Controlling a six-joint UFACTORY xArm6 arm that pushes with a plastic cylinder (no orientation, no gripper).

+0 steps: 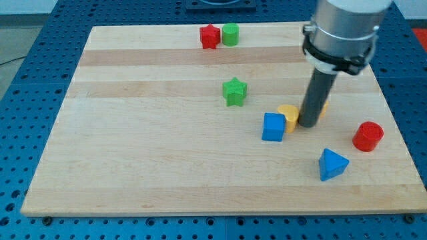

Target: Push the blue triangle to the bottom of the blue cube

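Note:
The blue triangle (332, 165) lies near the board's bottom right. The blue cube (273, 127) sits up and to the left of it, near the board's middle right. My tip (308, 125) rests on the board just right of the blue cube, touching or nearly touching a yellow block (289, 115) that sits between them. A second yellow block (323, 107) shows partly behind the rod. The tip is above and left of the blue triangle, well apart from it.
A red cylinder (367, 136) stands right of the tip, above the triangle. A green star (234, 91) lies at mid-board. A red star (209, 36) and a green cylinder-like block (230, 33) sit at the top edge of the wooden board (133, 133).

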